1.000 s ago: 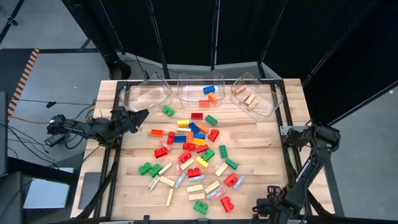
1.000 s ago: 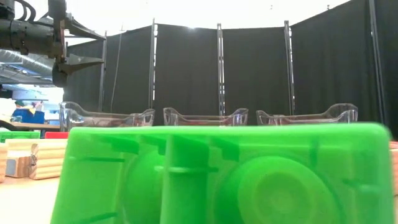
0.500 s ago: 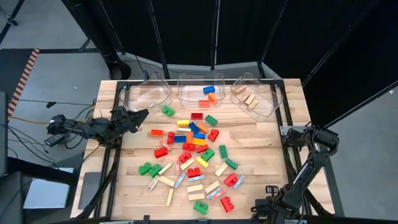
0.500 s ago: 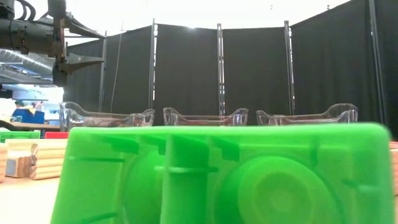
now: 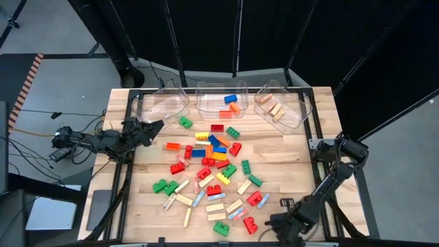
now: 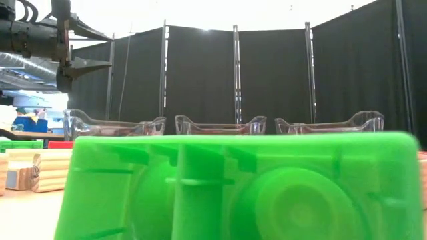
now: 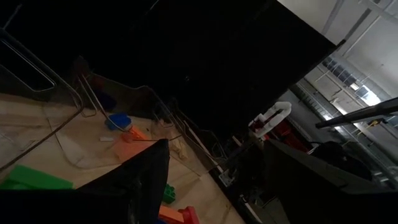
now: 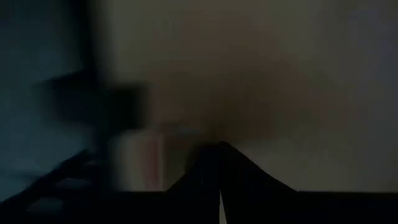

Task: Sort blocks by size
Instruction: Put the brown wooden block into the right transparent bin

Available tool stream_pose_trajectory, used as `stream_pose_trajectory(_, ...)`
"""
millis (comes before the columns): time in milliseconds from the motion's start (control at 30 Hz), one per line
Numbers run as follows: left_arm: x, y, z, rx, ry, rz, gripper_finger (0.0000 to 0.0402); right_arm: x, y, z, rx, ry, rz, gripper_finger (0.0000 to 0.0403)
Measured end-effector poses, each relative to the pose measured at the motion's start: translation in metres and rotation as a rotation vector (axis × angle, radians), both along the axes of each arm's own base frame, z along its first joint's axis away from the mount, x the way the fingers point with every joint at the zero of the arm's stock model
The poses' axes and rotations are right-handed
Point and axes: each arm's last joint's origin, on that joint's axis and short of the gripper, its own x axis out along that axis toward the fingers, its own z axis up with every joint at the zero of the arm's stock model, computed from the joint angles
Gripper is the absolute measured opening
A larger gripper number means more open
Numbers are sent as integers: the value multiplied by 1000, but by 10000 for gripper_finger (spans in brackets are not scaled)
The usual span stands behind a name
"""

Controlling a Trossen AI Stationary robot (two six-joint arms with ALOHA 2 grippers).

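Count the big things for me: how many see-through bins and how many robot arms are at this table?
Bins: 3 (left, middle, right)
Robot arms: 2 (left, right)
Total: 5

A dark finger (image 7: 146, 177) rises in the foreground. Beyond it, a blue block (image 7: 118, 120) and an orange block (image 7: 134, 135) lie in a clear bin (image 7: 74, 118). A green block (image 7: 34, 178) rests on the wooden desk (image 7: 93, 146).

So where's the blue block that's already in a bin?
In the high view, the blue block lies in the middle bin at the table's far edge, beside an orange block.
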Motion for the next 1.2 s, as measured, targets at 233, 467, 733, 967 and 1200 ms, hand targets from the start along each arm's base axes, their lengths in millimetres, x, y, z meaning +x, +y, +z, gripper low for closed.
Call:
stream_pose_trajectory(233,0,0,0,0,1,0,269,28,-38,-1,-105,12,29,15)
stream_pose_trajectory(467,0,0,0,0,0,0,269,35,-69,25,-154,-15,-35,55)
stream_pose_trajectory(733,0,0,0,0,0,0,269,12,-57,85,124,-63,-559,88)
stream_pose_trajectory(967,0,0,-1,3,9,0,269,-11,-8,75,256,-20,-848,170)
stream_pose_trajectory(1200,0,0,-1,3,10,0,269,-12,14,43,222,20,-887,249)
